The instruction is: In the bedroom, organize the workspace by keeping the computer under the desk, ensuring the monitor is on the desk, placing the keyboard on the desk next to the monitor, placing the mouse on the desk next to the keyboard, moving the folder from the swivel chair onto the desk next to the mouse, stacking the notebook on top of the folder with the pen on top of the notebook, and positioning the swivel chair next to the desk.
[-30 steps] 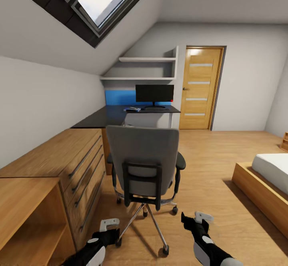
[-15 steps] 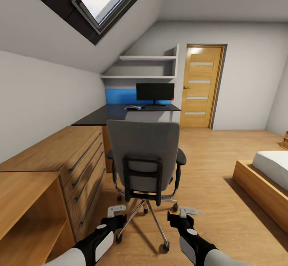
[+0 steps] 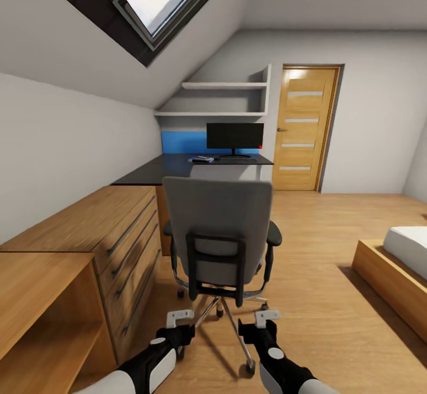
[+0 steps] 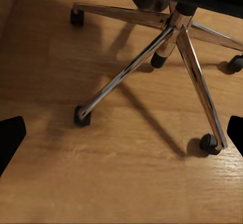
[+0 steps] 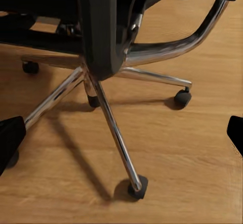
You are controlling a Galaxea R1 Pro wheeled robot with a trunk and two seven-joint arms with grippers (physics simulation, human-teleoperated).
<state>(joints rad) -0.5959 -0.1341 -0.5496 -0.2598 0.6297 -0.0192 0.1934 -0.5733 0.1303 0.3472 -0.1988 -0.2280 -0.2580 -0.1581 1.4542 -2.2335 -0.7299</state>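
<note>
1. The swivel chair (image 3: pixel 220 237) stands on the wooden floor (image 3: pixel 320 299) in the middle of the room, between the robot and the desk (image 3: pixel 178 167). Its grey back faces the camera, so the seat points toward the desk and the far wall.
2. A wooden drawer unit (image 3: pixel 107 234) runs along the left wall just beside the chair, with an open wooden shelf unit (image 3: pixel 41 317) nearer the robot. Its long side leads toward the desk.
3. The desk sits in the far left corner under two white wall shelves (image 3: pixel 219 99). Its long black top stretches from the drawer unit to near the door (image 3: pixel 302 128).
4. The monitor (image 3: pixel 235 137) stands upright on the desk, screen toward the room, with a red dot at its lower right corner. A blue wall panel (image 3: pixel 184 142) is behind it.
5. The keyboard (image 3: pixel 236 158) lies in front of the monitor base, its length along the desk edge. A small blue and dark stack (image 3: pixel 202 159) lies left of it, too small to tell apart.
6. A bed (image 3: pixel 397 263) with a wooden frame stands at the right, well apart from the chair.
7. The left gripper (image 3: pixel 179 322) hangs low behind the chair's chrome base (image 4: pixel 167 42); its fingers are spread wide and it holds nothing.
8. The right gripper (image 3: pixel 265 320) hangs low beside it, near a rear wheel (image 5: pixel 137 187), fingers likewise spread wide and empty.
</note>
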